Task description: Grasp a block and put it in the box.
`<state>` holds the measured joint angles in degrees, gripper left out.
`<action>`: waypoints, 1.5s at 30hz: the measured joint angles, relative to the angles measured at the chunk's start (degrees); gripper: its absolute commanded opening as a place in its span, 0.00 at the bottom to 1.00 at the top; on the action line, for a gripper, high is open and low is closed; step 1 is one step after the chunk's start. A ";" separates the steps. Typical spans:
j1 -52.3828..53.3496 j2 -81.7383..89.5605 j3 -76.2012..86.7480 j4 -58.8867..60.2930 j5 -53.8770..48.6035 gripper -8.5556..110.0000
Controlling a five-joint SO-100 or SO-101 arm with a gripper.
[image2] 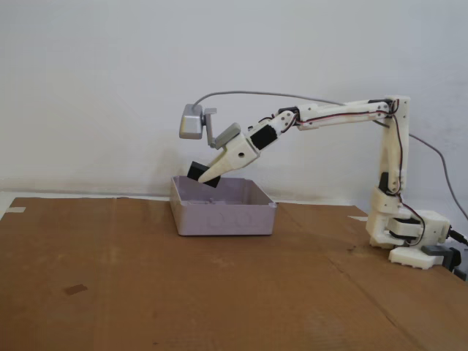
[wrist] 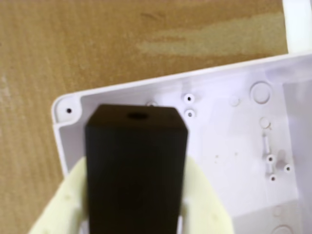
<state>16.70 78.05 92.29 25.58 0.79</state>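
The pincer [wrist: 134, 217] is clenched on the black block [wrist: 136, 165], its two cream fingers [wrist: 63, 204] pressing the block's sides. In the wrist view the block hangs above the pale lavender-grey box [wrist: 229, 136], near the box's corner with the small screw hole. In the fixed view the block [image2: 199, 174] sits just above the box's [image2: 223, 218] rim, over the box's left part, with the arm [image2: 344, 113] stretched out from its base on the cardboard-covered table [image2: 146, 292]. This looks like the carry-and-place step, nearly done. The next move probably calls for easing down a little, keeping inward of the wall, then releasing the block onto the box floor.
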 measured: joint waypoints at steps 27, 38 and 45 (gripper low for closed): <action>11.16 0.09 2.81 0.00 0.62 0.10; 13.54 0.09 8.26 0.00 0.62 0.10; 13.45 0.09 9.23 0.00 0.62 0.11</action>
<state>30.15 78.13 101.51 25.58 1.41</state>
